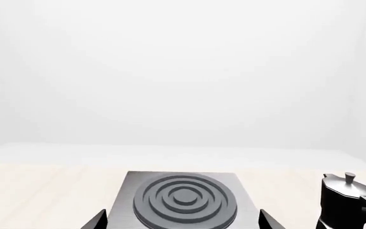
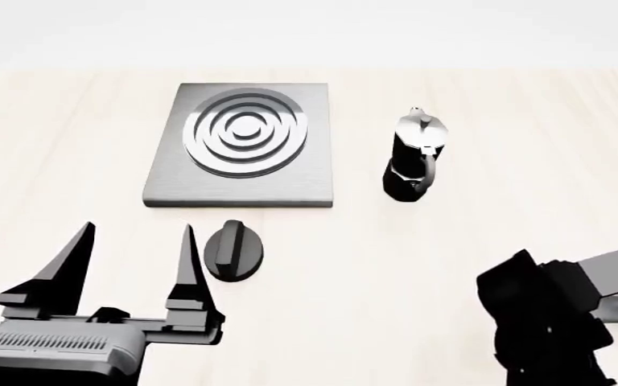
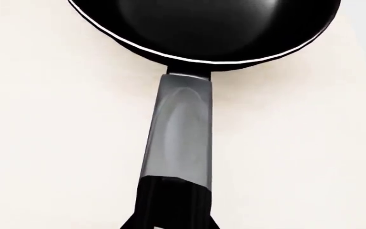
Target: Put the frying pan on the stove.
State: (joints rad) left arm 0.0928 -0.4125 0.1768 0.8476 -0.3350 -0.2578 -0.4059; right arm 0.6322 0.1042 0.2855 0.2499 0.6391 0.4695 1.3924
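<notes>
The frying pan (image 3: 202, 24) is glossy black, and its long handle (image 3: 179, 133) runs toward my right gripper (image 3: 170, 210). That gripper's dark fingers are closed around the end of the handle. The pan rests low over the pale wooden table and is out of the head view, where only my right arm (image 2: 545, 322) shows at the lower right. The stove (image 2: 242, 145), a grey square plate with concentric rings, lies at the back left. It also shows in the left wrist view (image 1: 183, 200). My left gripper (image 2: 138, 229) is open and empty, just in front of the stove.
A black-and-silver moka pot (image 2: 414, 157) stands right of the stove and also shows in the left wrist view (image 1: 348, 202). A small black round knob (image 2: 234, 251) lies on the table (image 2: 395, 265) just in front of the stove, beside my left gripper's right finger.
</notes>
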